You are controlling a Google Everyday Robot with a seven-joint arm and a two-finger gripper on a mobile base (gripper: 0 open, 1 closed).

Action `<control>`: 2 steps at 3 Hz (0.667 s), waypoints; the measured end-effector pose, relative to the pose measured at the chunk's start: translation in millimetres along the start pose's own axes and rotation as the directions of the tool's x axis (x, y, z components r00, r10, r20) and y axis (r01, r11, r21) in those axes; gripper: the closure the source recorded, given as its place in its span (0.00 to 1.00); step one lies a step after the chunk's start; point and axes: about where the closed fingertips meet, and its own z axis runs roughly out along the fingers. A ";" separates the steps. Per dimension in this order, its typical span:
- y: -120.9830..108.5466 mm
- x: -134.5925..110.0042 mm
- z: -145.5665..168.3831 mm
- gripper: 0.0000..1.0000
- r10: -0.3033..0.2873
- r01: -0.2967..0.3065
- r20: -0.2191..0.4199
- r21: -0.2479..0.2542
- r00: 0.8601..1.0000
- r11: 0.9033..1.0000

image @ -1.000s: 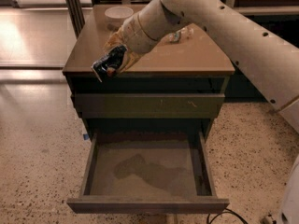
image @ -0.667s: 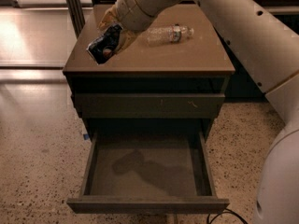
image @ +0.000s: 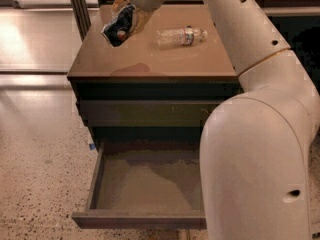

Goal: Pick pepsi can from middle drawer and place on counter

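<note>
My gripper [image: 121, 20] is at the top left, above the back left part of the counter [image: 150, 59]. It is shut on the pepsi can [image: 119, 26], a dark blue dented can that hangs tilted in the air a little over the tan-brown top. The middle drawer [image: 145, 184] is pulled open below, its bare grey-brown floor showing nothing in it. My white arm [image: 255, 134] covers the drawer's right side and the cabinet's right edge.
A clear plastic bottle [image: 181, 36] lies on its side on the counter, right of the can. A closed drawer front [image: 145, 113] sits above the open drawer. Speckled floor lies to the left of the cabinet.
The gripper has carried the can up and back from the counter's front left edge to above its back left part. My arm has swung in to cover the right of the view.
</note>
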 end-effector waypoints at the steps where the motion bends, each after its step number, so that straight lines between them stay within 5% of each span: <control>1: 10.5 36.2 9.5 1.00 0.062 -0.063 -0.041 -0.026 0.997 0.998; 2: 31.0 58.2 21.5 1.00 0.151 -0.152 -0.030 -0.040 0.988 0.988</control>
